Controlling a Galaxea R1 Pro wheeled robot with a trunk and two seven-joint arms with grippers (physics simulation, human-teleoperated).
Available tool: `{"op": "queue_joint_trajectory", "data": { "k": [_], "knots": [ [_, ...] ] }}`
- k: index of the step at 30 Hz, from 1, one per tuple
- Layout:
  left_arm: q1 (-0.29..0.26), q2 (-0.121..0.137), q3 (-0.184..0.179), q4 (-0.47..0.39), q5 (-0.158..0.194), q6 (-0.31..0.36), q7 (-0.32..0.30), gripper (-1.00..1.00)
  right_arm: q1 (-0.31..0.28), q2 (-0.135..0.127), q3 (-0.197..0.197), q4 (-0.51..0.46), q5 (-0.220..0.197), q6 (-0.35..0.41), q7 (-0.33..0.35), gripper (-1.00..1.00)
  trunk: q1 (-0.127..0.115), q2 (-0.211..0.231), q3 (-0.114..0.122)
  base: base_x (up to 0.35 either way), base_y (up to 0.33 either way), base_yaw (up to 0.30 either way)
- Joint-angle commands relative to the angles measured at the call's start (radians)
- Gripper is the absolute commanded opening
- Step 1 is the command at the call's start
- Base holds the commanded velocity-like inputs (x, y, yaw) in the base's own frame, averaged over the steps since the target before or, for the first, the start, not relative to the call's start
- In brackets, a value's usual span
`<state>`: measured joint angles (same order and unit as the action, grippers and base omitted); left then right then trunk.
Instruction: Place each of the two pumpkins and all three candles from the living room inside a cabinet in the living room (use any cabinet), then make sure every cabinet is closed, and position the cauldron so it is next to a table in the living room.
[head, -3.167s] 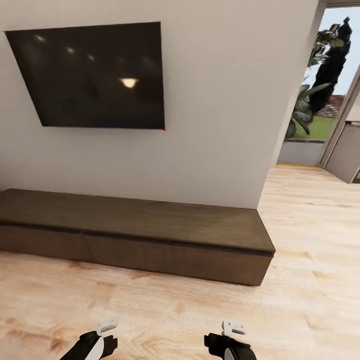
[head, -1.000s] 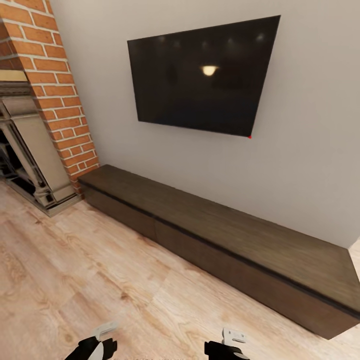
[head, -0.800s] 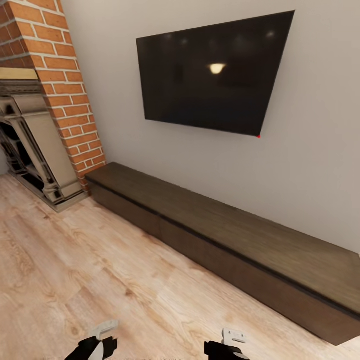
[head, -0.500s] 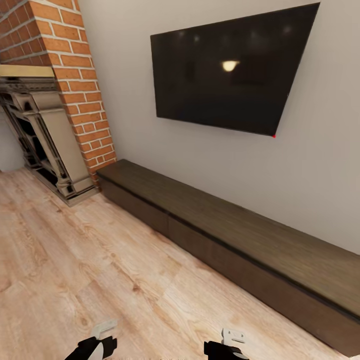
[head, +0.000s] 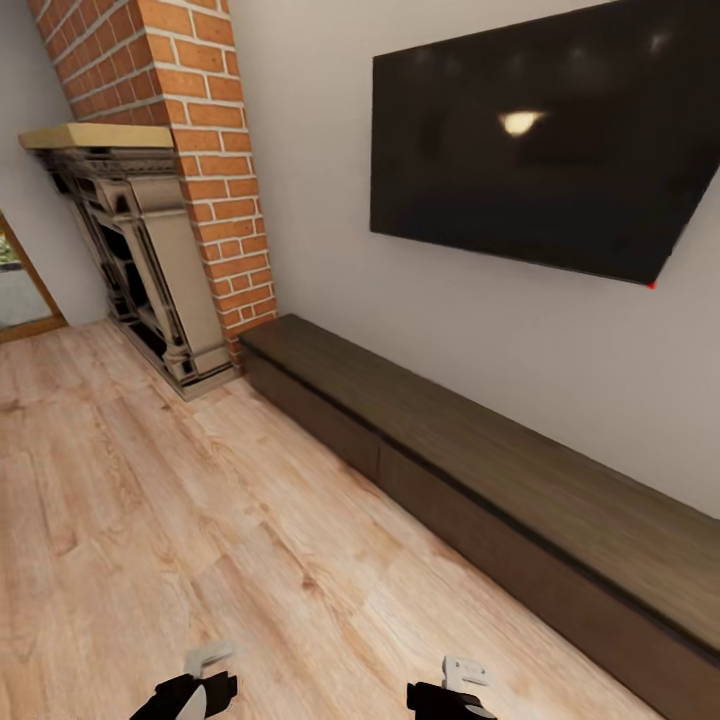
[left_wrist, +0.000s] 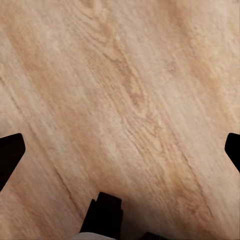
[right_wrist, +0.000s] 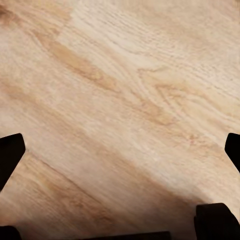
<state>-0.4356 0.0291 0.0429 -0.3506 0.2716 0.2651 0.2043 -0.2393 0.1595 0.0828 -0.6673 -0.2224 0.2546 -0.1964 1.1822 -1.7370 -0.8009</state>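
The long, low, dark brown cabinet runs along the white wall from the middle to the lower right of the head view, its drawer fronts flush and shut. My left gripper and right gripper hang low at the bottom edge, well short of the cabinet. In the left wrist view the left gripper is open over bare wood floor. The right gripper is likewise open over floor, with nothing between its fingers. The pumpkins, candles and cauldron are out of view.
A black TV hangs on the wall above the cabinet. A red brick chimney with a dark fireplace stands left of the cabinet. A doorway opens at the far left. Light wood floor spreads in front.
The head camera has swung left, so the cabinet and TV slid right in the picture and the fireplace and far-left doorway came into view. Both arms keep the same pose.
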Motion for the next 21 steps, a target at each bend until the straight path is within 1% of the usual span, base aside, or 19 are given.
{"op": "queue_joint_trajectory", "data": {
  "k": [1,5,8,9,10,11,12,13,17,21],
  "knots": [
    [0.0,-0.001,0.0,0.0,0.0,0.0,0.0,1.0,0.0,0.0,0.0,0.0,0.0,0.0,0.0,1.0,0.0,0.0,-0.001,0.253,0.201,0.26],
    [0.0,-0.001,0.0,0.001,0.0,-0.001,0.0,1.0,0.0,0.0,0.0,0.0,0.0,0.0,-0.001,1.0,0.0,0.0,-0.004,0.238,0.177,0.263],
    [0.0,-0.003,-0.001,0.001,0.0,-0.002,0.0,1.0,0.0,0.0,0.007,0.0,0.0,0.0,-0.001,1.0,0.0,0.0,-0.006,0.095,0.057,0.264],
    [0.0,-0.004,-0.001,0.001,0.0,-0.002,0.0,1.0,0.0,0.0,0.017,0.0,0.0,0.0,-0.001,1.0,0.0,0.0,-0.007,0.044,0.026,0.265],
    [0.0,-0.006,-0.001,0.001,0.0,-0.002,0.0,1.0,0.0,0.0,0.035,0.0,0.0,-0.001,-0.002,1.0,0.0,0.0,-0.008,0.022,0.013,0.265],
    [0.0,-0.006,-0.001,0.001,0.0,-0.002,0.0,1.0,0.0,0.0,0.041,0.0,0.0,-0.001,-0.002,1.0,0.0,0.0,-0.008,0.018,0.011,0.265],
    [0.0,-0.006,-0.001,0.001,0.0,-0.003,0.0,1.0,0.0,0.0,0.058,0.0,-0.001,-0.001,-0.006,1.0,0.0,0.0,-0.009,0.009,0.005,0.265],
    [0.0,-0.006,-0.001,0.001,0.0,-0.003,0.0,1.0,0.0,0.0,0.066,0.0,-0.001,-0.001,-0.012,1.0,0.0,0.0,-0.01,0.006,0.003,0.265],
    [0.0,-0.007,-0.001,0.001,0.0,-0.003,0.0,1.0,0.0,0.0,0.077,0.001,-0.001,-0.001,-0.027,1.0,0.0,0.0,-0.013,0.003,0.002,0.265],
    [0.0,-0.007,-0.001,0.001,0.0,-0.003,0.0,1.0,0.0,0.0,0.08,0.001,-0.002,-0.002,-0.033,1.0,0.0,0.0,-0.016,0.001,0.0,0.265]
  ]
}}
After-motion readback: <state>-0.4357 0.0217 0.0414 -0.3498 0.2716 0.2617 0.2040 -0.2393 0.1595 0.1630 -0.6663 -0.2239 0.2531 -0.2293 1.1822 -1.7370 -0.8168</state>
